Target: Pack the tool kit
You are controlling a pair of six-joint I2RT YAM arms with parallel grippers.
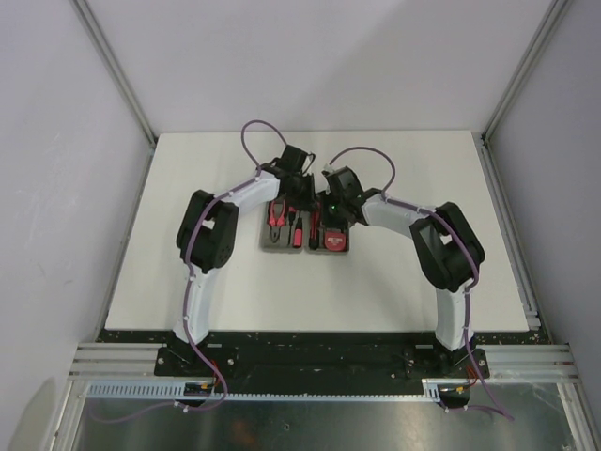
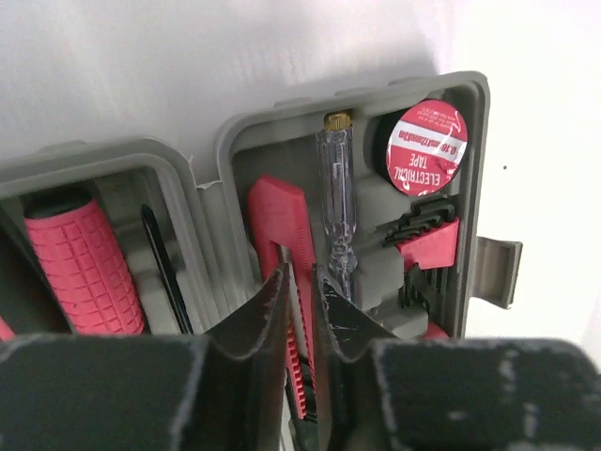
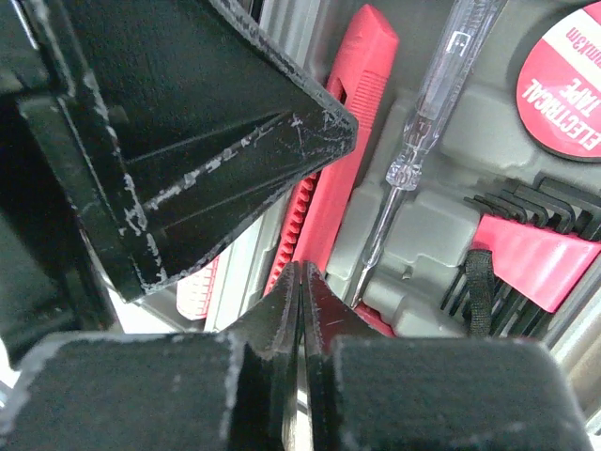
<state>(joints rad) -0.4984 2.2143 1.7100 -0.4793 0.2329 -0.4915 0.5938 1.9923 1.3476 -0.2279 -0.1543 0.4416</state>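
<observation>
The grey tool kit case lies open mid-table, with red pliers in its left half. My left gripper hovers over the right half with its jaws a narrow gap apart. A red utility knife lying in its recess shows through that gap; I cannot tell whether the jaws touch it. In the right wrist view the left gripper's finger reaches the knife. My right gripper is shut on nothing, its tip near the knife's lower end and the clear tester screwdriver.
The right half also holds a roll of electrical tape and hex keys in a red holder. A ribbed red handle and a black shaft lie in the left half. The case latch sticks out to the right. White walls enclose the table.
</observation>
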